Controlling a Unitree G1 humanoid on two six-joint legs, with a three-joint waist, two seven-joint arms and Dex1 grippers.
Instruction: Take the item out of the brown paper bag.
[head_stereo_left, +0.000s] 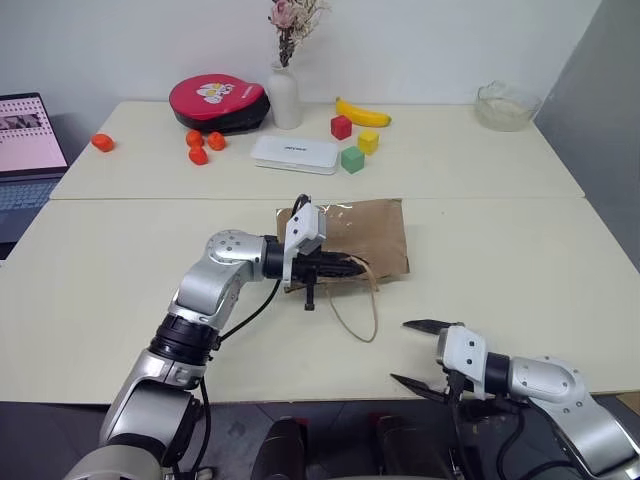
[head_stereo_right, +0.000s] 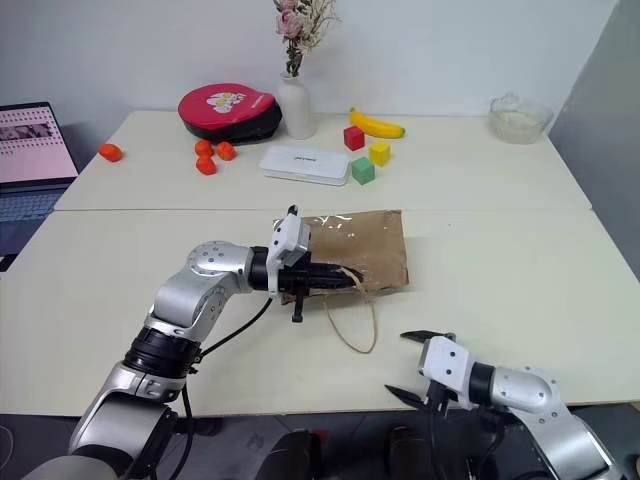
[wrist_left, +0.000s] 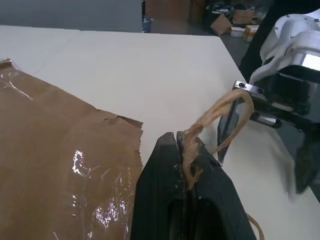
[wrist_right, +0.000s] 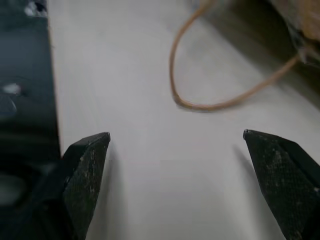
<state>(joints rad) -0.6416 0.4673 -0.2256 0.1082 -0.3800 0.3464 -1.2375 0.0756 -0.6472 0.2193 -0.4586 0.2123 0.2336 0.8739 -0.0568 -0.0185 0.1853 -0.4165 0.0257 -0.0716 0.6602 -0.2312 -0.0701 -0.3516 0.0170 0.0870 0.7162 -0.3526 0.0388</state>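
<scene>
The brown paper bag (head_stereo_left: 355, 235) lies flat on the bench (head_stereo_left: 520, 260). The left pincer (head_stereo_left: 352, 269) is clenched on one cord handle (wrist_left: 220, 112) at the bag's near edge. The second handle (head_stereo_left: 358, 310) loops loose over the bench. The right pincer (head_stereo_left: 420, 352) stands released near the bench's front edge. The item cannot be seen.

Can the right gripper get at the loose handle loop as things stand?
Probably yes: the right gripper is open, and bare table lies between it and the loose handle loop.
</scene>
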